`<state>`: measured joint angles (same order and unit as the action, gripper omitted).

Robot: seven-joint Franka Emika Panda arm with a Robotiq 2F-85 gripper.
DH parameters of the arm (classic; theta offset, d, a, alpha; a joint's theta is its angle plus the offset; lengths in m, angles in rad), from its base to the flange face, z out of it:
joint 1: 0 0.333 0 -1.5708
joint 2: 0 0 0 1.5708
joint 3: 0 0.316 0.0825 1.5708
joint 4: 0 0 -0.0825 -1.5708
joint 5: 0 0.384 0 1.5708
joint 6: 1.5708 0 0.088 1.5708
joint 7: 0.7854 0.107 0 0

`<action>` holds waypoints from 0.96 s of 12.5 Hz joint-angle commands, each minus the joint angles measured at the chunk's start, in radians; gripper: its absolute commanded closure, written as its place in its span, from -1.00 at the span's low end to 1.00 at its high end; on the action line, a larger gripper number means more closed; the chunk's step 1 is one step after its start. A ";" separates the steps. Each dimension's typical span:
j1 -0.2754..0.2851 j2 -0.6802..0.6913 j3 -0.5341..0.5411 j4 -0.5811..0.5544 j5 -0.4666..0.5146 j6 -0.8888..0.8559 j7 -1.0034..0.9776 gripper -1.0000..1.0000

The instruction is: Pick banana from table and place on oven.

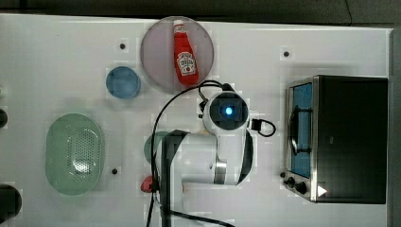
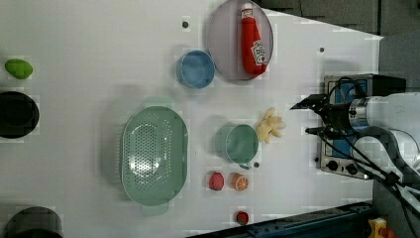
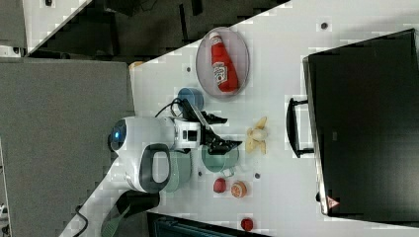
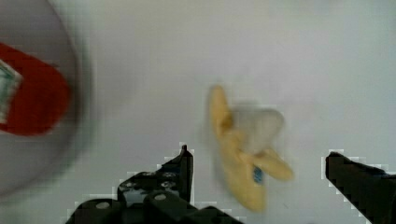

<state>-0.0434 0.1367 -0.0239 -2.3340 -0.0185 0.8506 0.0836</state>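
The gripper (image 4: 257, 163) stands wide open and holds nothing; in the wrist view the banana (image 4: 243, 149) lies on the table (image 4: 303, 56) between its two fingers, not touched.

In the left view the gripper (image 2: 309, 117) hangs apart from the banana (image 2: 270, 126), which lies just beside a green cup (image 2: 240, 144).

In the right view the banana (image 3: 257, 134) lies between the gripper (image 3: 225, 132) and the oven (image 3: 365, 123).

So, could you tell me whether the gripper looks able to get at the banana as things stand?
Probably yes. The gripper is open, and the banana lies alone on bare table between its fingers in the wrist view, with nothing over it.
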 commanded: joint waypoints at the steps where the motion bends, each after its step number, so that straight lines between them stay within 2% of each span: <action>1: 0.021 0.044 0.000 -0.073 0.006 0.103 0.013 -1.00; 8: 0.021 0.179 0.002 -0.114 0.006 0.285 0.013 -1.00; 9: 0.021 0.186 0.003 -0.114 0.006 0.306 0.013 -0.92; 12: 0.022 0.188 0.009 -0.115 0.008 0.313 0.013 -0.17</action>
<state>-0.0119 0.3638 -0.0086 -2.4688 -0.0210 1.1660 0.0848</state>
